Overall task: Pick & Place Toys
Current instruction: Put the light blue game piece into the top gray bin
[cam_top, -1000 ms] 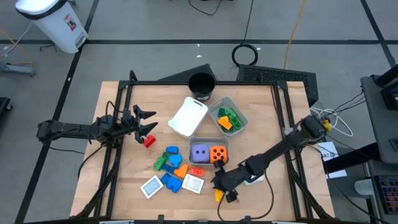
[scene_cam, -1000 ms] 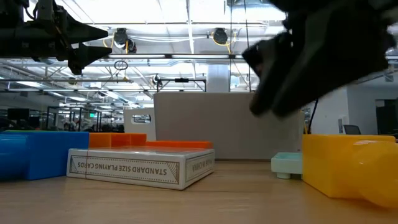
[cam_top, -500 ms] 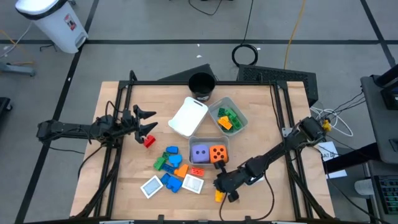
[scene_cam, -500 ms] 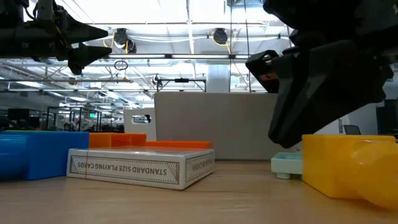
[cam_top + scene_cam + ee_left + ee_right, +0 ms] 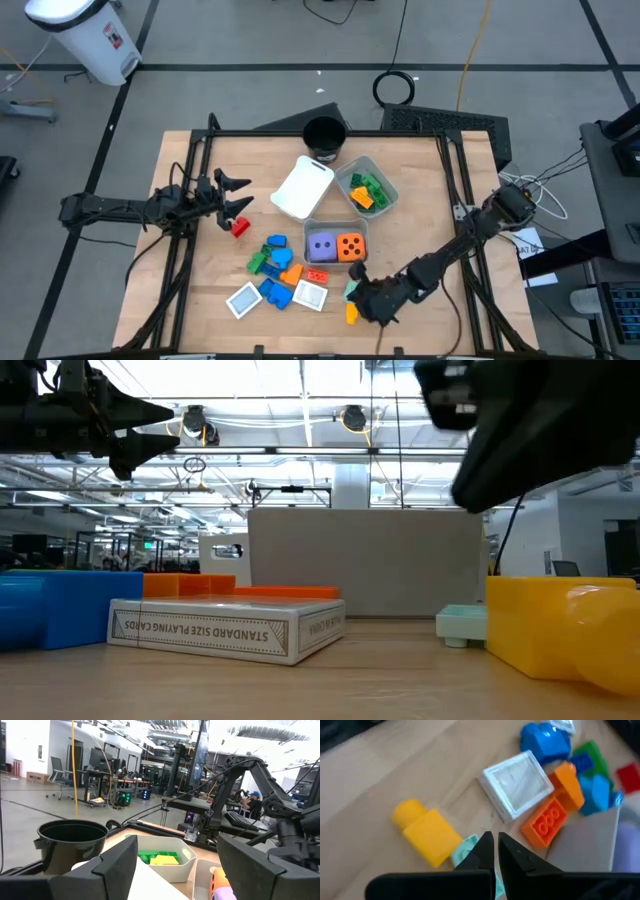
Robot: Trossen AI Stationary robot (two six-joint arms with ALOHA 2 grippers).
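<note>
Right gripper (image 5: pixel 493 851) pressed together, empty, above table.
Yellow block (image 5: pixel 426 833) just beside fingertips; mint piece (image 5: pixel 465 849) partly hidden under them. Left gripper (image 5: pixel 232 193) spread, idle.

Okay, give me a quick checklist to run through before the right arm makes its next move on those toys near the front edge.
1. Right gripper shut: ok, fingers together.
2. Anything held between its fingers: cannot tell; the pale green piece lies right beside the tips.
3. Yellow block loose on the table: ok, next to the gripper, not held.
4. Left gripper out of the way: ok, open, by the red block on the far side.
5. Tray with the purple die and orange die unobstructed: ok.
6. White tile and orange brick apart from the fingers: ok.
</note>
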